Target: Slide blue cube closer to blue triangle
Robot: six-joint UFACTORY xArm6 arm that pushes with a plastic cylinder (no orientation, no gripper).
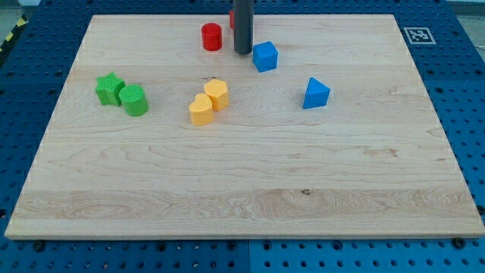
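Observation:
The blue cube (265, 56) sits near the view's top centre on the wooden board (242, 189). The blue triangle (316, 93) lies to its lower right, about a cube's width or two away. My tip (242, 52) is the lower end of the dark rod, just left of the blue cube and very close to it; I cannot tell if they touch. The rod stands between the red cylinder (211, 36) and the blue cube.
A second red block (232, 18) is mostly hidden behind the rod at the top edge. A yellow heart (201, 109) and a yellow hexagon (217, 94) touch at centre left. A green star (111, 88) and a green cylinder (135, 100) sit at the left.

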